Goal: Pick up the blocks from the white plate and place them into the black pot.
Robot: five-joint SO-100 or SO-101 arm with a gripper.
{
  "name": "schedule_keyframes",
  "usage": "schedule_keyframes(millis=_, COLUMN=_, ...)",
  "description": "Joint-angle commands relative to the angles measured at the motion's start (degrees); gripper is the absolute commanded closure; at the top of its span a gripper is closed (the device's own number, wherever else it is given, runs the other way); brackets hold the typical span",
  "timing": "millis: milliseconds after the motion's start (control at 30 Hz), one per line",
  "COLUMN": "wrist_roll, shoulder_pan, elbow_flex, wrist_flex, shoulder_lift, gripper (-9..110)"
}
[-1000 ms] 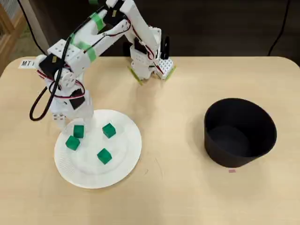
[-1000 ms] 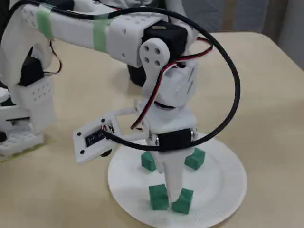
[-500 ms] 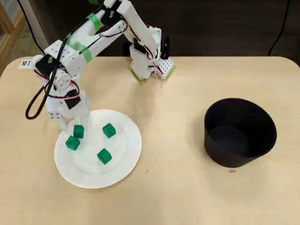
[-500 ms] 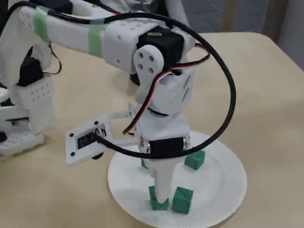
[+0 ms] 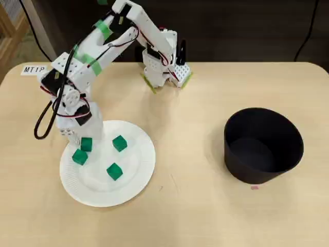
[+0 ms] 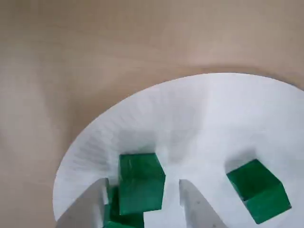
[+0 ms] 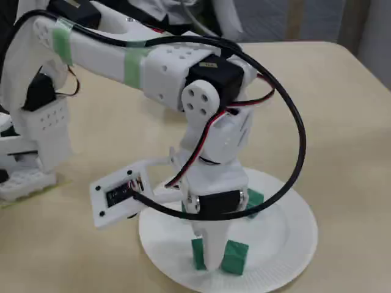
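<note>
The white plate point(image 5: 134, 172) lies at the table's front left and holds several small green blocks. The black pot point(image 5: 263, 145) stands apart at the right, and no block shows inside it. My gripper point(image 6: 142, 205) is open and low over the plate's left part, its fingers either side of one green block point(image 6: 141, 183) with small gaps. A second block point(image 6: 121, 221) sits right against it. Another block point(image 6: 259, 191) lies to the right. From overhead, two blocks point(image 5: 86, 144) point(image 5: 79, 156) lie by the gripper and two others point(image 5: 119, 143) point(image 5: 114, 171) further right. The fixed view shows a finger point(image 7: 211, 250) down between two blocks point(image 7: 234, 256).
The arm's base point(image 5: 163, 67) is mounted at the table's back edge, and the arm reaches over the back left of the table. A paper label point(image 5: 34, 69) lies at the back left corner. Bare tabletop point(image 5: 190, 149) separates plate and pot.
</note>
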Motion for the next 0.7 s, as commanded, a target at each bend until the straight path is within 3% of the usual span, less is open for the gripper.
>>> schedule_keyframes(millis=0, wrist_roll=-1.05, shoulder_pan=0.53, elbow_flex=-1.93, wrist_flex=-2.37, shoulder_lift=0.0, gripper=80)
schedule_keyframes(millis=100, wrist_roll=-1.23, shoulder_pan=0.97, elbow_flex=-2.11, wrist_flex=-5.19, shoulder_lift=-1.49, gripper=86)
schedule_keyframes(millis=233, wrist_roll=-1.41, shoulder_pan=2.29, elbow_flex=-3.43, wrist_flex=-6.77, shoulder_lift=-3.69, gripper=104)
schedule_keyframes(millis=667, wrist_roll=-3.69, shoulder_pan=-0.35, elbow_flex=-4.48, wrist_flex=-5.98, shoulder_lift=4.39, gripper=104)
